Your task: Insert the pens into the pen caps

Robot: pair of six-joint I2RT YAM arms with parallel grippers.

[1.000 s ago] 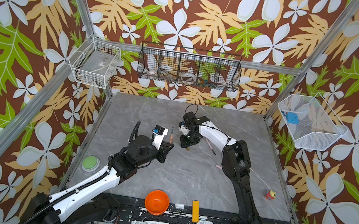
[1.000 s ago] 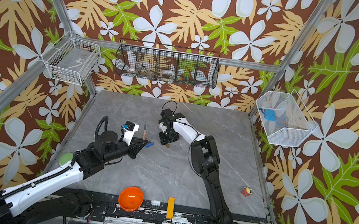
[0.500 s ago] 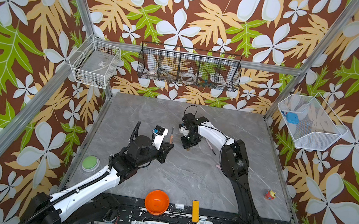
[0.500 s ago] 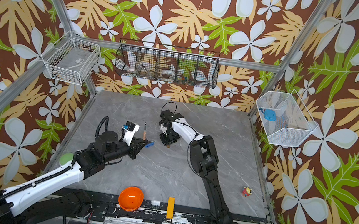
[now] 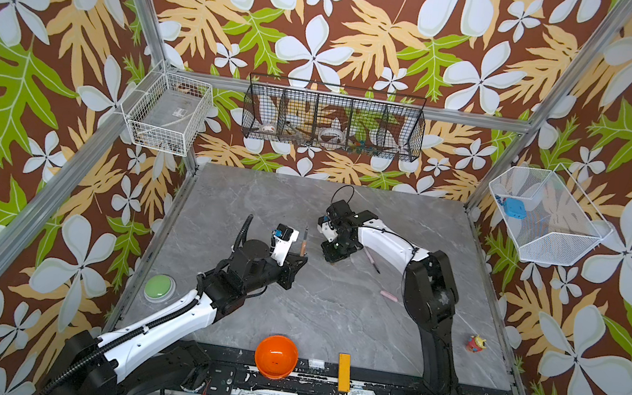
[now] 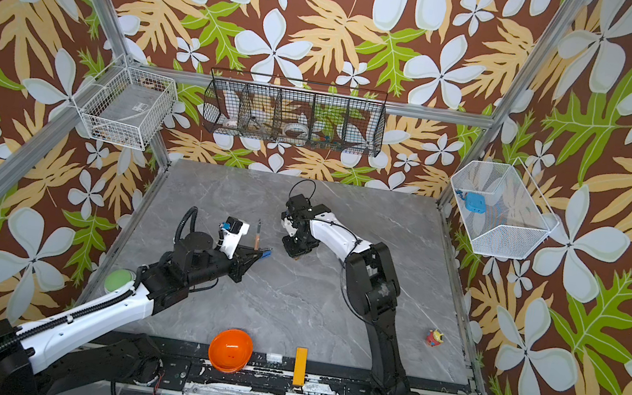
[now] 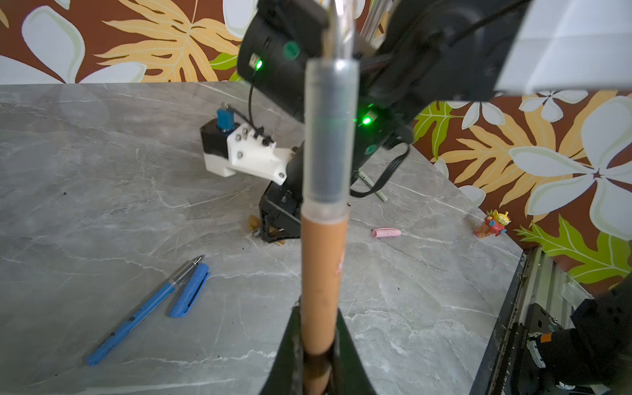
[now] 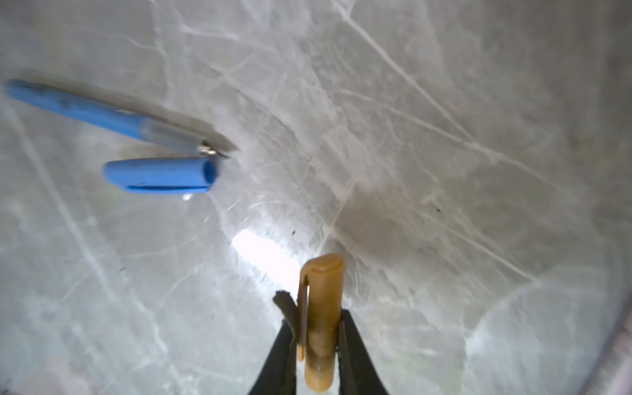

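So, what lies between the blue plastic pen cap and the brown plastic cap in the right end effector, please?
Only bare grey marble tabletop lies between the blue cap and the brown cap, in the right wrist view.

The tabletop [image 7: 102, 154] is smooth, marble-look, slightly sheened; the brown pen [image 7: 321, 273] has a matt barrel and clear plastic grip; the brown cap [image 8: 321, 301] is glossy plastic.

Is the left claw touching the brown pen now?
Touching. The left wrist view shows the brown pen pinched between both fingers of the left claw, with no gap on either side.
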